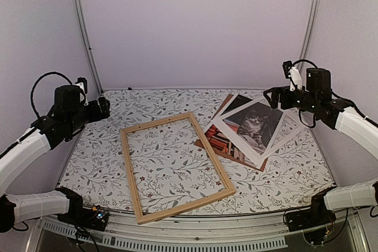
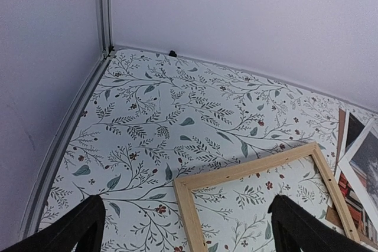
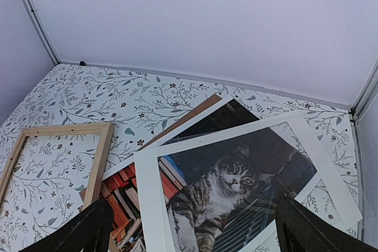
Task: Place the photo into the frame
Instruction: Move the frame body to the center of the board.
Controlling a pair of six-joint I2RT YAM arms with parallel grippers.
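Observation:
The frame (image 1: 131,172), thin light wood, lies flat and empty in the middle of the table; its corner shows in the left wrist view (image 2: 248,169) and the right wrist view (image 3: 97,157). The photo (image 1: 255,123), a grey tabby cat with red books, lies to the frame's right, askew on a brown backing board (image 1: 236,159). A white mat border (image 1: 237,141) lies tilted on top of the photo (image 3: 224,184). My left gripper (image 1: 101,108) hovers open and empty above the table's left. My right gripper (image 1: 273,97) hovers open and empty above the photo's far side.
The table has a floral cloth (image 1: 177,101) and is enclosed by pale walls with metal corner rails (image 1: 82,28). The mat (image 3: 147,193) and backing board (image 3: 189,113) overlap the photo. The frame's near corner lies close to the table's front edge.

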